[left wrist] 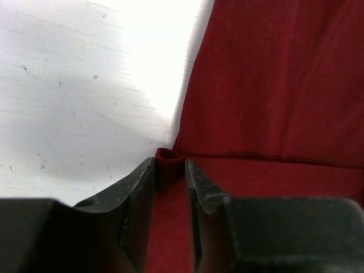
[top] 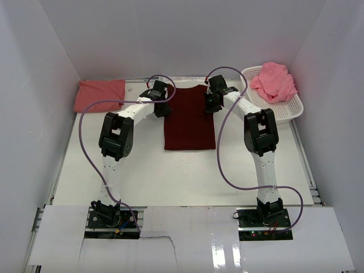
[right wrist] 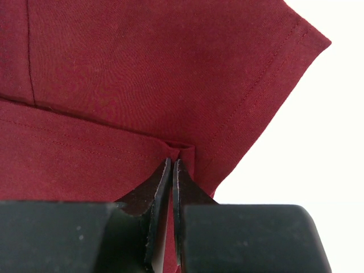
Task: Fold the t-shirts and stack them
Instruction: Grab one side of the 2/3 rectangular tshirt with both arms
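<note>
Bright, diffuse light — table [right wrist: 341, 170] blown white in wrist views, foreground soft.

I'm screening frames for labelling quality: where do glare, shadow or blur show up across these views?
Top external: even light, sharp, faint sheen on the front panel. Left wrist: table blown out beside the maroon shirt, left gripper blurred. Right wrist: table overexposed at right, shirt stitching sharp, right gripper soft.

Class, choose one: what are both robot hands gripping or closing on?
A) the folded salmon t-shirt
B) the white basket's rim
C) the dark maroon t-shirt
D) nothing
C: the wrist views show the left hand closing and the right hand pinched shut on a fold of the dark maroon t-shirt.
</note>
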`<action>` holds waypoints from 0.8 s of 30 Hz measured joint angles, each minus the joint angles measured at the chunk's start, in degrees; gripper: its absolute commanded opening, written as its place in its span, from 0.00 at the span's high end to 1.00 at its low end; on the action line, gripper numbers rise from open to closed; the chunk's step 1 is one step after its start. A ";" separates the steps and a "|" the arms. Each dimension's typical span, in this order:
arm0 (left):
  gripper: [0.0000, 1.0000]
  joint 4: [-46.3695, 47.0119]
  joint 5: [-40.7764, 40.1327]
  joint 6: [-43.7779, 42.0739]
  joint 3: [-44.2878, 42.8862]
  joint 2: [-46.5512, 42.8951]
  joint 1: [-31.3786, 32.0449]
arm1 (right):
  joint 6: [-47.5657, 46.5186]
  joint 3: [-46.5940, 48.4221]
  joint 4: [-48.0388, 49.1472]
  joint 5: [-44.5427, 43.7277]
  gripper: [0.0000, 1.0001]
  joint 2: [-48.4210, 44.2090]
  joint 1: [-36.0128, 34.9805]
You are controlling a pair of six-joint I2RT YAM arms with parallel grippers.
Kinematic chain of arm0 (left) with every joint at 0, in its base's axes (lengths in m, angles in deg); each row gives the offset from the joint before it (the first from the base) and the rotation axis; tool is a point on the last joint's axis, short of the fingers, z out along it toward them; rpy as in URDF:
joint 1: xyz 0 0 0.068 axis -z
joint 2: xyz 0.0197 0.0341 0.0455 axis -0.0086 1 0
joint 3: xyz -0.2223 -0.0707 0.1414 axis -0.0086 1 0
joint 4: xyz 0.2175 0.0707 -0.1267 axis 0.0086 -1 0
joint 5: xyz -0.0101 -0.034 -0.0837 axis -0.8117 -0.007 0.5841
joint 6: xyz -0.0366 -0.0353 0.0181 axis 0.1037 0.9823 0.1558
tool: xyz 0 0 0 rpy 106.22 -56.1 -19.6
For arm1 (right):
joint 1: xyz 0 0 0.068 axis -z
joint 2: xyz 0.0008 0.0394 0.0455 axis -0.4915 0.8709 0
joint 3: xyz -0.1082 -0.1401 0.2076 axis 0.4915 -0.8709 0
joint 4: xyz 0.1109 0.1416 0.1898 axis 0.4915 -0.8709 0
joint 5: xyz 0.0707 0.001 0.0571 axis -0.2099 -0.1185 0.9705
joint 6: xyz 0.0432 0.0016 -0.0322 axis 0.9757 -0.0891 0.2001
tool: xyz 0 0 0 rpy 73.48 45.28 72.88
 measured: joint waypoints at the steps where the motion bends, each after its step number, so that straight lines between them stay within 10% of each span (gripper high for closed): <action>1: 0.67 0.00 0.04 0.04 0.00 0.00 0.00 | 0.00 0.00 0.00 0.00 0.92 0.00 0.00; 6: 1.00 0.02 0.61 0.42 0.00 0.00 0.00 | 0.00 0.00 -0.02 0.02 0.92 0.00 0.00; 24: 1.00 -0.85 2.95 0.28 -1.99 -0.39 0.00 | 0.04 -3.15 -0.44 -1.64 0.92 -10.23 0.04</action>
